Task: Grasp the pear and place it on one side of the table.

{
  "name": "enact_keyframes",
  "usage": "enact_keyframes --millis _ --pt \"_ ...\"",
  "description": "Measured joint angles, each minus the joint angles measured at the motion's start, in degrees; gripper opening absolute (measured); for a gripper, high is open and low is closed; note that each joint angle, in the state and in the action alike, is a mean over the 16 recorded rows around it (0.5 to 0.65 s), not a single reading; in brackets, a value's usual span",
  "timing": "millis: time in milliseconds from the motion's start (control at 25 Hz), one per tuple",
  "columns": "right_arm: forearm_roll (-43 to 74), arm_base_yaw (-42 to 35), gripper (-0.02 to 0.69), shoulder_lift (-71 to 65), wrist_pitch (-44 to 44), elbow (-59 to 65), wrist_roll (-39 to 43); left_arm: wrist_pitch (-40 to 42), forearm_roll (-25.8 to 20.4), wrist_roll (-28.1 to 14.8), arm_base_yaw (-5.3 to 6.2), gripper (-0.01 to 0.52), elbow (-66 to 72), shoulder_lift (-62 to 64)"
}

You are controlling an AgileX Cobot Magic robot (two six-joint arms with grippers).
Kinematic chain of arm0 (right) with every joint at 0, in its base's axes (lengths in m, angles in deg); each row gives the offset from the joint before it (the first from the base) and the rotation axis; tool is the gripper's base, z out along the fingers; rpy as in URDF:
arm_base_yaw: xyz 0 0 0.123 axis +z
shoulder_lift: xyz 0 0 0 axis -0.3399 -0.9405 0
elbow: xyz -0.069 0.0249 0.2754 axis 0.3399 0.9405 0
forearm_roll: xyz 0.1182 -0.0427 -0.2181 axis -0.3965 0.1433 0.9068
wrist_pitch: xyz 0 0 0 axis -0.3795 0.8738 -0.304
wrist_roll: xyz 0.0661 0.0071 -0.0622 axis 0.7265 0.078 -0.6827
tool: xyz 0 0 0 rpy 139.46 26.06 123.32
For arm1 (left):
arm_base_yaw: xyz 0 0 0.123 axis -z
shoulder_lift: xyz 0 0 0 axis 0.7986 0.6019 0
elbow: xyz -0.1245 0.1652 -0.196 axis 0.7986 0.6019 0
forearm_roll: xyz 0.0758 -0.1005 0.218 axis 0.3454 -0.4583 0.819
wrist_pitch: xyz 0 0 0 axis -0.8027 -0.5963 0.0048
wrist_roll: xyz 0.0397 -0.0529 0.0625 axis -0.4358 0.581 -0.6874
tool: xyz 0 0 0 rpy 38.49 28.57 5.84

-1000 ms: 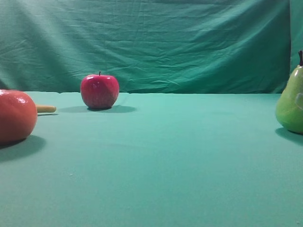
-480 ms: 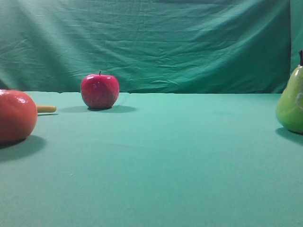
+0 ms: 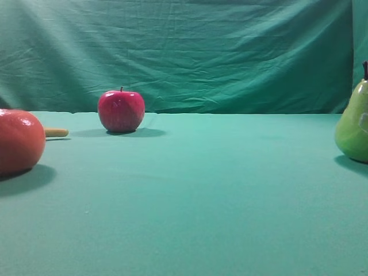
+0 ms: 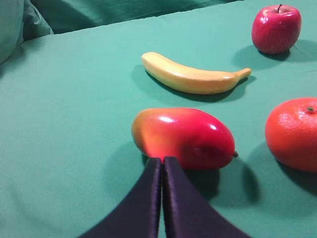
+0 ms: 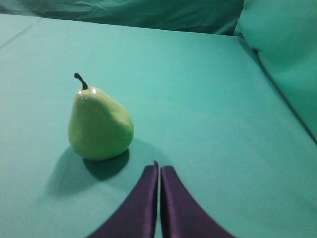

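Teal tabletop (image 5: pixel 208 89), pear (image 5: pixel 100 125) upright, right hand (image 5: pixel 159 171) pressed together just beside pear, left hand (image 4: pixel 162 166) pressed together near mango (image 4: pixel 183 138).

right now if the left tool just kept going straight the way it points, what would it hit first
Most likely the red-yellow mango. The left tool, shut, points straight at its near side from just short of it. Whether they already touch is unclear. The banana lies further behind.
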Motion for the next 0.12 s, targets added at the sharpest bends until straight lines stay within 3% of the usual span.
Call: enact_keyframes --millis 120 --pt "0.0 0.0 0.0 0.0 0.03 0.0 0.0 0.0 0.0 0.0 0.0 0.0 0.0 0.0"
